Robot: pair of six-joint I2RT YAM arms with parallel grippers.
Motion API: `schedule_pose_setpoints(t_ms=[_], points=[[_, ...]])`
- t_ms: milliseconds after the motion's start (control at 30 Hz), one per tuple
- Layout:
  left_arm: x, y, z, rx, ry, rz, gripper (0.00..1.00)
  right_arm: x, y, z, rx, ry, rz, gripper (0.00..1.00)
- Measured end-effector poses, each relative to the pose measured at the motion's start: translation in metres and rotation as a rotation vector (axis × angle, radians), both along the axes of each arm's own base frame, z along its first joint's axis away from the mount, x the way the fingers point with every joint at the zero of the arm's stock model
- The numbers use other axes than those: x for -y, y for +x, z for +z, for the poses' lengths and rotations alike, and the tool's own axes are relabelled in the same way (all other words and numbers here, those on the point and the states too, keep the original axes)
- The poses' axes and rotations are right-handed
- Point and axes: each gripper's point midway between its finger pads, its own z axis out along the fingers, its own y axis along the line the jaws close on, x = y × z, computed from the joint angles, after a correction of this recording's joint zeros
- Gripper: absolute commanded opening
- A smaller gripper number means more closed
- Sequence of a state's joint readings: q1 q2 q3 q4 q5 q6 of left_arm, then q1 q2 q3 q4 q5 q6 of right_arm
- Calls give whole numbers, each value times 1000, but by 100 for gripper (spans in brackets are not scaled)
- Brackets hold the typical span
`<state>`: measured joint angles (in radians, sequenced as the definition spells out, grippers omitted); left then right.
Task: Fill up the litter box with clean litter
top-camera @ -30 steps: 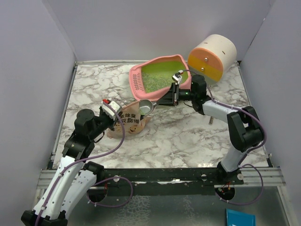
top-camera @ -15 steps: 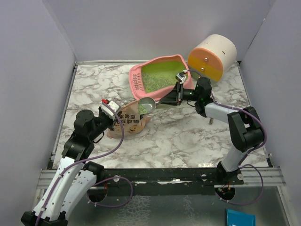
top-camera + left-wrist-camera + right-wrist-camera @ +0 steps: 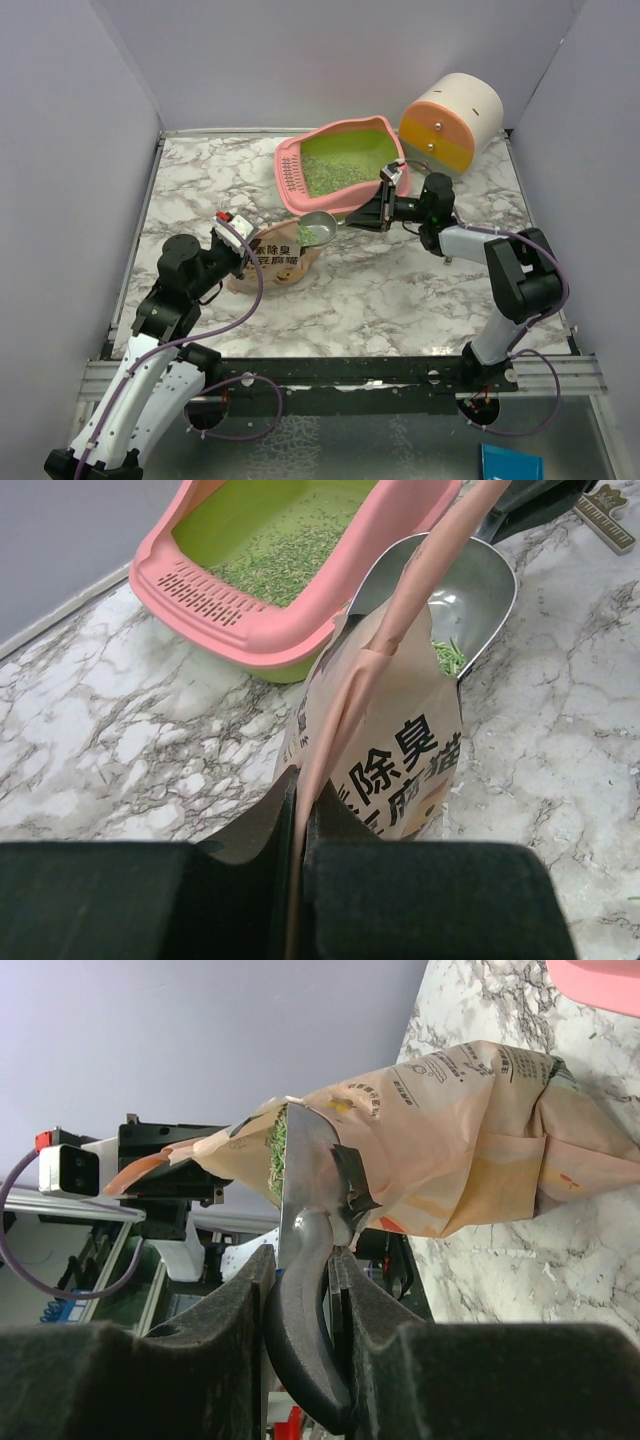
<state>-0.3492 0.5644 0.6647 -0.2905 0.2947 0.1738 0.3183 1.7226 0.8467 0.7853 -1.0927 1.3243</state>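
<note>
The pink litter box [image 3: 300, 158] with its green inside stands at the back, with some greenish litter [image 3: 335, 175] in it; it also shows in the left wrist view [image 3: 250, 620]. My left gripper [image 3: 243, 250] is shut on the edge of the tan litter pouch [image 3: 280, 258], which stands upright [image 3: 400, 750]. My right gripper [image 3: 378, 210] is shut on the handle [image 3: 305, 1330] of the grey metal scoop [image 3: 320, 229]. The scoop bowl [image 3: 455, 595] sits at the pouch's mouth with a little litter [image 3: 447, 656] in it.
A white, orange and yellow round drawer cabinet [image 3: 450, 120] stands at the back right, next to the litter box. Grey walls close in the marble table [image 3: 380, 290] on three sides.
My right arm has swung right, bringing the scoop a little right beside the pouch's mouth. The left gripper and pouch have stayed put.
</note>
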Motion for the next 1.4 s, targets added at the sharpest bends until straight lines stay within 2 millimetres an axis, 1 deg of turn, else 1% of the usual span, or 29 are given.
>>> schedule_pose_setpoints(t_ms=[233, 500, 667, 867, 1067, 1233, 1400], points=[[0, 0, 0, 1, -1, 0, 0, 9, -1, -1, -21, 3, -29, 1], [0, 0, 0, 1, -1, 0, 0, 24, 0, -11, -57, 26, -77, 1], [0, -1, 0, 4, -1, 0, 0, 25, 1, -15, -78, 55, -80, 1], [-2, -2, 0, 9, -2, 7, 0, 26, 0, -12, -79, 80, -87, 1], [-3, -2, 0, 10, 0, 12, 0, 30, -1, -15, -94, 82, -107, 1], [-5, 0, 0, 10, 2, 24, 0, 41, 3, -6, -72, 90, -141, 1], [-6, 1, 0, 12, 2, 37, 0, 55, 15, 4, -50, 85, -202, 1]])
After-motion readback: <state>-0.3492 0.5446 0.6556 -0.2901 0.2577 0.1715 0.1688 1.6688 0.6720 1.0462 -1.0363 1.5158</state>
